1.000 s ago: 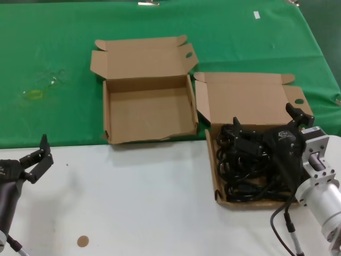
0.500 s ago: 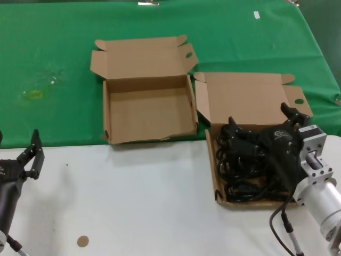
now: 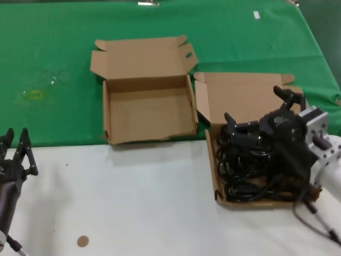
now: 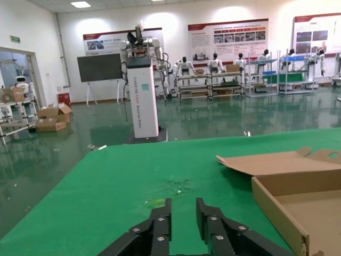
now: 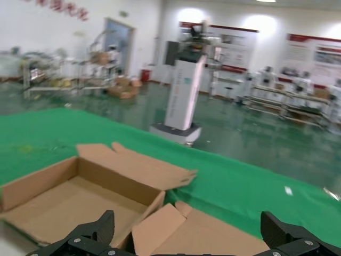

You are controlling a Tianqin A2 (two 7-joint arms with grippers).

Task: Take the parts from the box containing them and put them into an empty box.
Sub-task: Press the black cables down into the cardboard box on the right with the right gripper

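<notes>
Cardboard: the empty box point(image 3: 146, 109) lies open on the green surface point(image 3: 53, 64), left of the box of cords point(image 3: 250, 154). The black cords point(image 3: 245, 170) lie directly beneath the right pincer point(image 3: 254, 109), spread wide and holding nothing. The left pincer point(image 3: 15, 152) idles far left, nearly closed, empty.

Two open boxes sat side by side on the desk point(image 3: 160, 213): the empty box point(image 3: 146, 112) at left, the box of power cords point(image 3: 250, 170) at right, slightly nearer the robot.
</notes>
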